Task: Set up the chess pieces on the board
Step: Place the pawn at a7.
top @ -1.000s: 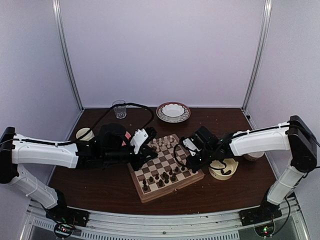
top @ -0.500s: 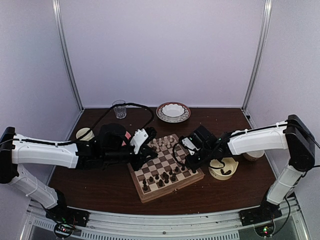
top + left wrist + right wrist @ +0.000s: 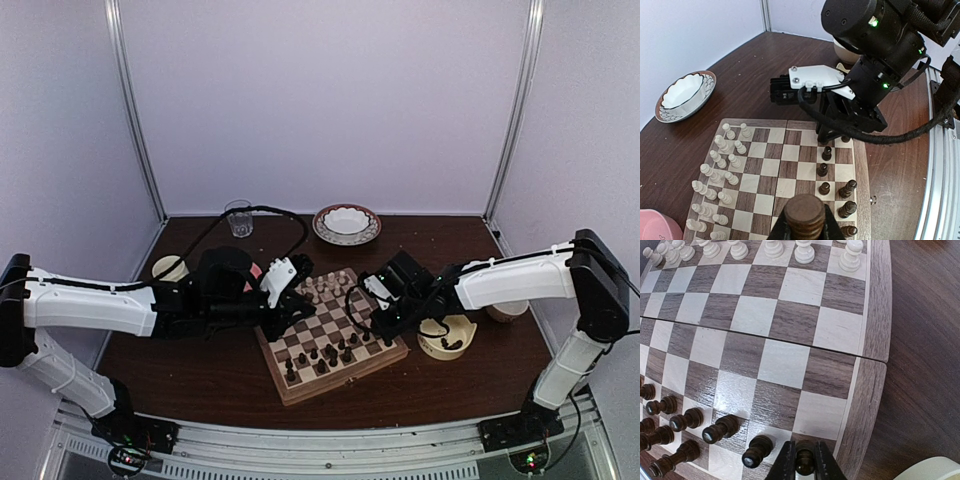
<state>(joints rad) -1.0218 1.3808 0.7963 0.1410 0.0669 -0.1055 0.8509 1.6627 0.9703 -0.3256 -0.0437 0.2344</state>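
The chess pieces point(image 3: 720, 428) — the dark ones — stand in a line along one edge of the board point(image 3: 875, 315), which lies on the tabletop point(image 3: 925, 340) between your two arms. Your right gripper point(image 3: 803, 452) is partly open around a small dark piece point(image 3: 804, 464) at the end of that line, on the square next to the board's plain border. You cannot tell from these views whether its base touches the wood. Your left gripper point(image 3: 805, 224) is clamped on a round-topped dark piece point(image 3: 804, 210) and holds it over the board, on the side away from the right gripper. The pale pieces point(image 3: 720, 165) crowd the opposite edge in roughly two rows, well apart from the dark line, with bare squares between them. A patterned bowl point(image 3: 685, 92) sits off the board toward the back of the tabletop, and a cream bowl point(image 3: 437, 350) lies just beside the board — under your right arm.
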